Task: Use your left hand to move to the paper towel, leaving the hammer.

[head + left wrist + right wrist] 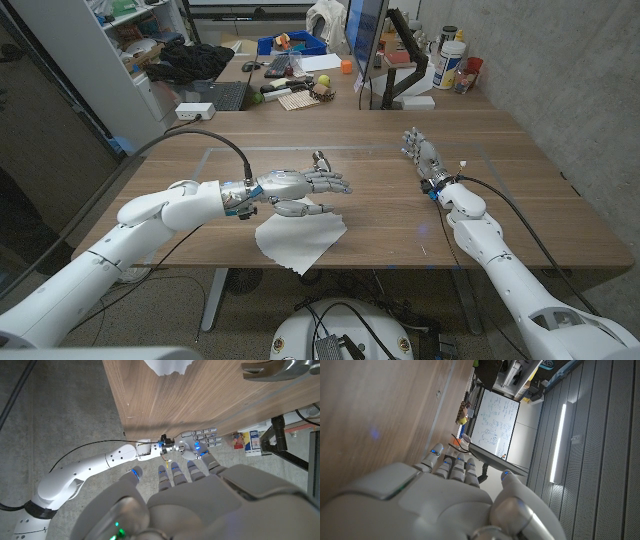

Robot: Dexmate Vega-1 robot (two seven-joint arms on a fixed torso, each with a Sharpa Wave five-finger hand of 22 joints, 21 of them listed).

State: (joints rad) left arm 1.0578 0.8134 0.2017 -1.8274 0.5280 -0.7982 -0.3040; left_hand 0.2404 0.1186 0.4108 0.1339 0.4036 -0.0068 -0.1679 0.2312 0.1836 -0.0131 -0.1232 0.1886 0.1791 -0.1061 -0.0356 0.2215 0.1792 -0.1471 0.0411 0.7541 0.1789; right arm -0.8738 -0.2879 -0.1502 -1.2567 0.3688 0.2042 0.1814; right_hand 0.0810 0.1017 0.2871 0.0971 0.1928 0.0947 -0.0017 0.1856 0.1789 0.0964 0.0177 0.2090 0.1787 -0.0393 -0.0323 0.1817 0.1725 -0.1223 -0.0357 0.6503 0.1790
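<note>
Currently the left hand (300, 186) hovers over the wooden worktop (380, 215), fingers spread and extended, holding nothing. It sits just beyond the far edge of the paper towel (298, 238), a crumpled white sheet lying near the worktop's front edge. The thumb appears to reach down close to the towel's upper corner; contact cannot be confirmed from the head view.

Hammer (280, 370): the left wrist view shows a metal head lying on the worktop, apart from the hand; in the head view it is mostly hidden behind the left hand's fingers.

Right hand (422, 156): held above the worktop well apart, on the right side, fingers straight and loosely apart, nothing in it.

Step judged: the hammer is already released, and the left hand is in transit to the towel, nearly arrived.

Next move, as a judgement: pull the hand back toward the robot and lower it so the palm sits over the towel's middle. No grasp is asked for by the task. Risk: fingers snagging a raised towel corner and dragging it.
</note>
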